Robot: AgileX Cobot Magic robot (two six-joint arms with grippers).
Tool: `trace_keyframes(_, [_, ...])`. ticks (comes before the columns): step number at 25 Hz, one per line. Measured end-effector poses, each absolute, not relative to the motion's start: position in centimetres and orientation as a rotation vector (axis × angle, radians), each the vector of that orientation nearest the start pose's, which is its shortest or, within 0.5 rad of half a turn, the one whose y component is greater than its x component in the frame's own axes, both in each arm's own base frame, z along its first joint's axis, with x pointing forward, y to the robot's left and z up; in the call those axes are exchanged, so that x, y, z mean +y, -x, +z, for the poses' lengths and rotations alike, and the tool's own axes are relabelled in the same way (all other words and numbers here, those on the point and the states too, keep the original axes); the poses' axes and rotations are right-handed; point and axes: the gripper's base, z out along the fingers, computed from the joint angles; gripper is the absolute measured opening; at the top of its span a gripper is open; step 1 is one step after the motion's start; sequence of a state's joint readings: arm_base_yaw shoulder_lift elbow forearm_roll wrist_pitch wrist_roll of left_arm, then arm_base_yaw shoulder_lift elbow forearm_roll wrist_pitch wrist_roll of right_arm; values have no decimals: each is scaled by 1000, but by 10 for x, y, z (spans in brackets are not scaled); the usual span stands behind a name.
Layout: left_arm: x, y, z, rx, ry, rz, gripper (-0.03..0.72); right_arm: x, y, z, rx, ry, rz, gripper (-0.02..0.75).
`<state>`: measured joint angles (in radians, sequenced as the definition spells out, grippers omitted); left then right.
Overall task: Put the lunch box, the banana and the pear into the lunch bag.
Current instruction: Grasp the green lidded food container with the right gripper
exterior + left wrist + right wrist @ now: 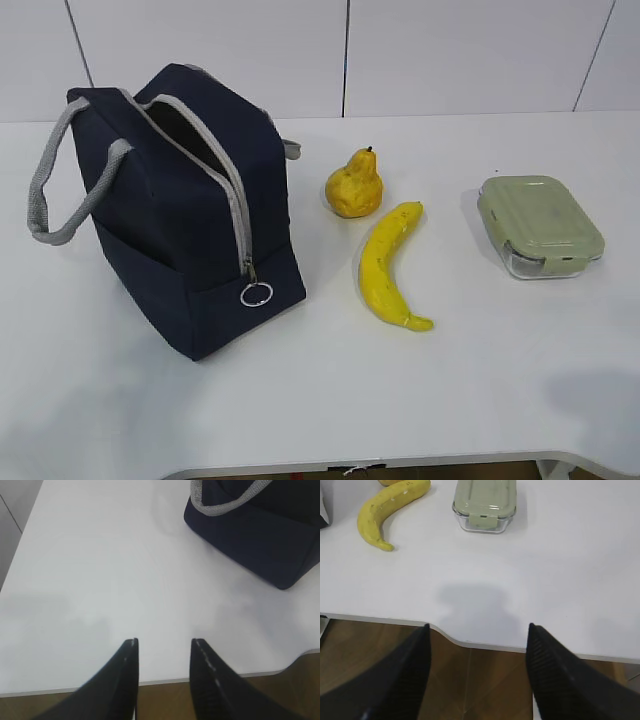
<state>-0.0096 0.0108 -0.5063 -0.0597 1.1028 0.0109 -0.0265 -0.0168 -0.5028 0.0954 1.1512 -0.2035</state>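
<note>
The navy lunch bag (185,215) stands at the left of the white table with its grey zipper undone and its top gaping. The pear (354,185) sits just right of it. In front of the pear lies the banana (388,265). The lunch box (538,225) with its sage-green lid rests at the right. Neither arm shows in the exterior view. My left gripper (164,641) hangs open and empty over the table's front edge, the lunch bag (260,527) ahead to its right. My right gripper (477,626) is open and empty, short of the banana (385,512) and lunch box (485,502).
The table's front edge (350,462) curves along the bottom of the exterior view, with brown floor (475,680) below it. The bag's grey webbing handles (60,190) loop out to the left. A white panelled wall (350,55) backs the table.
</note>
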Motion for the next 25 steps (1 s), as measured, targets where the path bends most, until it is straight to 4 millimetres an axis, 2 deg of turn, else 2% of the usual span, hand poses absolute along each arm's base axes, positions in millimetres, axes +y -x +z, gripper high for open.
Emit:
trace_keyframes(3, [-5, 6, 276, 2090, -26, -71, 242, 8, 12, 271, 2102, 197, -22, 510])
trace_keyframes(6, [-5, 6, 276, 2090, -26, -71, 242, 8, 12, 271, 2102, 197, -22, 565])
trace_keyframes(9, [-5, 6, 276, 2090, -26, -71, 257, 8, 10, 271, 2115, 198, -21, 586])
trace_keyframes(15, [-5, 6, 276, 2090, -26, -71, 368, 8, 5, 272, 2128, 196, -24, 587])
trace_keyframes(25, [-5, 6, 276, 2090, -26, -71, 377, 6, -4, 275, 2179, 196, -46, 587])
